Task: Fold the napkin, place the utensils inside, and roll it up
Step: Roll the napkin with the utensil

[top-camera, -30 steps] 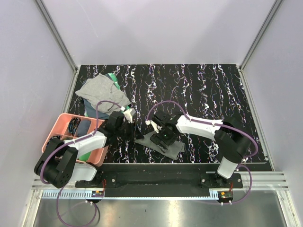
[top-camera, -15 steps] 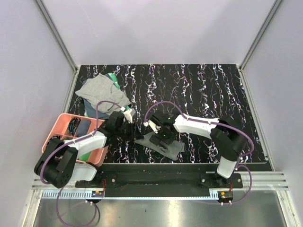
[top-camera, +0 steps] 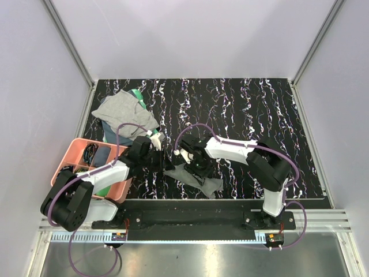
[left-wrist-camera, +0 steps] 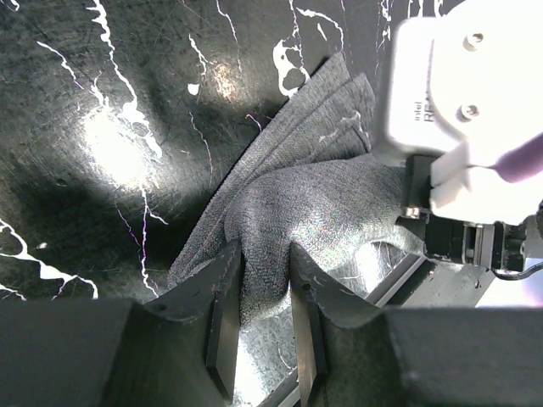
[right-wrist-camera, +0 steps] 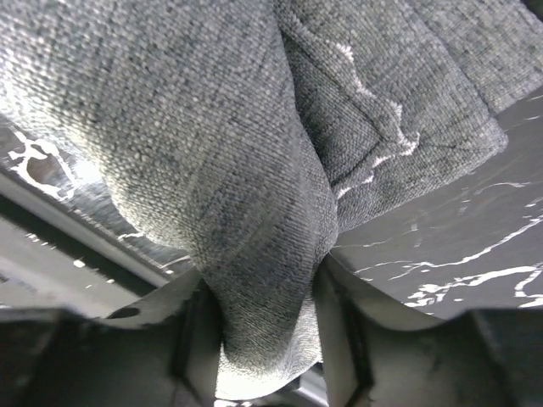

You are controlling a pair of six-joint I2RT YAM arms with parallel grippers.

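The dark grey napkin [top-camera: 199, 178] lies bunched near the table's front edge between both arms. My left gripper [top-camera: 164, 159] holds its left end; in the left wrist view a raised fold of the napkin [left-wrist-camera: 322, 195] is pinched in the left gripper [left-wrist-camera: 261, 326]. My right gripper [top-camera: 194, 167] sits on the napkin's middle. Seen from the right wrist, a thick fold of napkin [right-wrist-camera: 212, 127] fills the right gripper [right-wrist-camera: 263, 339], touching both fingers. The utensils show in no view.
A pink tray [top-camera: 74, 154] with dark items and something green stands at the front left. A lighter grey cloth [top-camera: 124, 112] over a green item lies behind it. The black base rail [top-camera: 190, 210] runs just in front of the napkin.
My right gripper has stayed over the napkin and its jaws have come together on a fold. The napkin is more bunched. The left gripper has kept its hold and place.
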